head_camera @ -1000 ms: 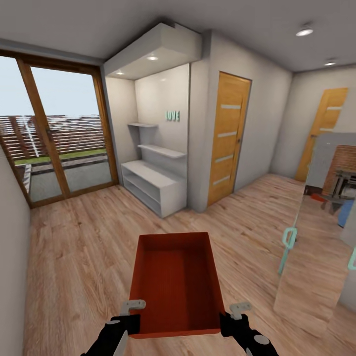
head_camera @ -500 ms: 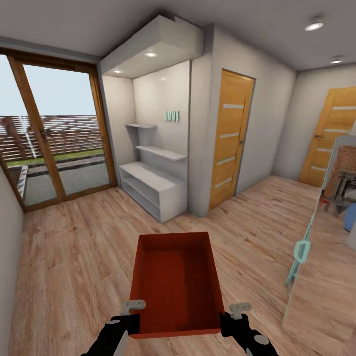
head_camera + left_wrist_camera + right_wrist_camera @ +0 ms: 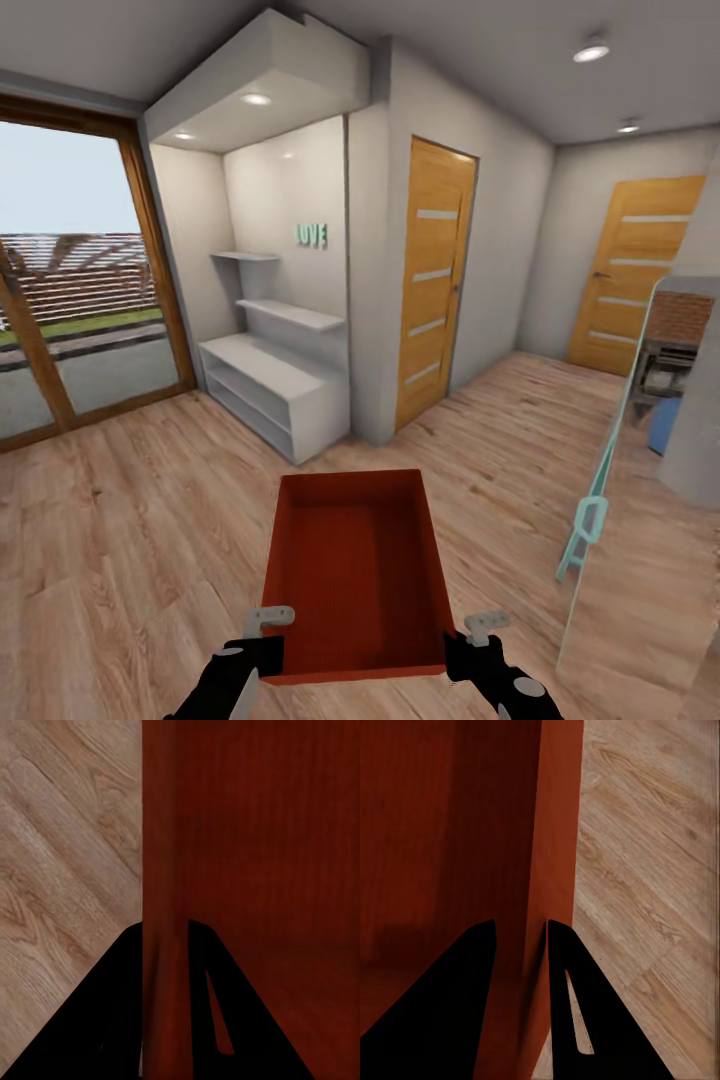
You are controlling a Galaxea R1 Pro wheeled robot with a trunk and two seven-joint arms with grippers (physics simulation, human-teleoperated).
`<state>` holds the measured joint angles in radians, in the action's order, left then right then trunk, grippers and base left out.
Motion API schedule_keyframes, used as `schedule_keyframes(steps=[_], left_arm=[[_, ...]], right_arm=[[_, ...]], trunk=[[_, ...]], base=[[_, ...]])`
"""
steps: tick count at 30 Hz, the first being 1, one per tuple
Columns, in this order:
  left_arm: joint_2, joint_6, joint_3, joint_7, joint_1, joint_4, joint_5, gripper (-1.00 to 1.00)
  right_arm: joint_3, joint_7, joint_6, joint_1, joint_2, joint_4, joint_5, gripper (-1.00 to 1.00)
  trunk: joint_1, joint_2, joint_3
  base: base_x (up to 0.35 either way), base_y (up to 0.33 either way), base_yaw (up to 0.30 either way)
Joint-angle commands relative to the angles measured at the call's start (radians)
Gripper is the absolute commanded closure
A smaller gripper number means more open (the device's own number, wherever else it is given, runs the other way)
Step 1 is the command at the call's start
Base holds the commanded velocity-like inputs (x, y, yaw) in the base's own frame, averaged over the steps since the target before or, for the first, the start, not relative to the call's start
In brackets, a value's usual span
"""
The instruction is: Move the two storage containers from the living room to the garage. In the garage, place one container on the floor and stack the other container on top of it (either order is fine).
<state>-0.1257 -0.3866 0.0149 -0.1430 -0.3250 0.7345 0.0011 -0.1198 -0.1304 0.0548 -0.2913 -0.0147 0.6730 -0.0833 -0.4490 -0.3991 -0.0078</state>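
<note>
One orange-red open-top storage container is held in front of me above a light wood plank floor, and nothing lies inside it. My left gripper is shut on its left wall near the near corner. My right gripper is shut on its right wall. In the left wrist view the black fingers pinch the thin red wall, with the left gripper closed around it. The right wrist view shows the right gripper clamped on the other wall the same way. The second container is out of view.
A white niche with shelves and a low cabinet stands ahead on the left, beside a wall pillar. A wooden door is ahead and another at the far right. Glass patio doors are on the left, and a glass panel with a teal handle is close on the right.
The whole view has swung to the right, so the niche, doors and patio window have slid left in the picture. The container and both grippers keep the same place in it.
</note>
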Motion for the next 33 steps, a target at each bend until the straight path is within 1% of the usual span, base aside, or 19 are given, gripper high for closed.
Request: schedule_keyframes(steps=[1, 15, 33], left_arm=[[0.029, -0.009, 0.005, -0.023, 0.000, 0.000, -0.020, 1.00], [0.029, -0.009, 0.005, -0.023, 0.000, 0.000, -0.020, 1.00], [0.029, -0.009, 0.006, -0.023, 0.000, 0.000, -0.020, 1.00]], right_arm=[[-0.014, -0.002, -0.012, 0.000, -0.002, 0.004, 0.004, 1.00], [-0.014, -0.002, -0.012, 0.000, -0.002, 0.003, 0.004, 1.00], [-0.014, -0.002, -0.012, 0.000, -0.002, 0.003, 0.004, 1.00]], trunk=[[-0.001, -0.001, -0.001], [-0.001, -0.001, -0.001], [-0.001, -0.001, -0.001]], base=[[0.325, 0.000, -0.274], [0.325, 0.012, -0.258], [0.325, 0.116, -0.021]])
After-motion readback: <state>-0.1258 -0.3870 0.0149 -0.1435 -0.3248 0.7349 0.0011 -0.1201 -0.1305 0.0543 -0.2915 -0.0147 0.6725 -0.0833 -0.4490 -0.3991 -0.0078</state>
